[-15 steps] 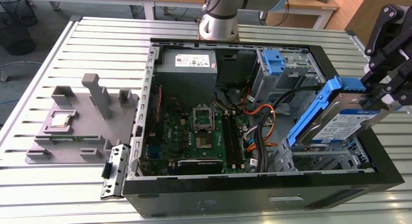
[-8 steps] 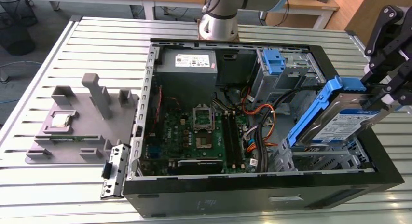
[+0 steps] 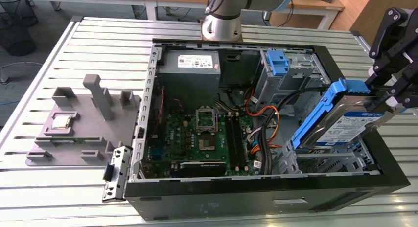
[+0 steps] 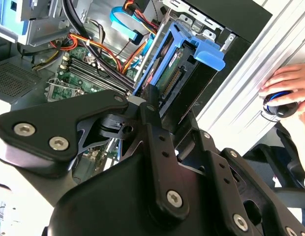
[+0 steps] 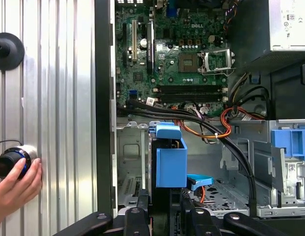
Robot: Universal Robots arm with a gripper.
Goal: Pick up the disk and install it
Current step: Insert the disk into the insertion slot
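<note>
Your gripper point(image 3: 389, 99) is clamped shut on one end of the disk point(image 3: 336, 120), a silver drive in a blue bracket. The disk hangs tilted over the metal bay point(image 3: 323, 161) at the exterior view's right of the open computer case point(image 3: 261, 195), its lower end at the bay's mouth. To seat it well, you likely need the bracket square with the bay walls and clear of the black and orange cables point(image 3: 274, 114) just beside it. The disk hides the bay's rails. In the second wrist view, the gripper's own body hides where it meets the bracket. A person's hand point(image 5: 15, 189), partly cut off, rests on the table point(image 5: 59, 98).
</note>
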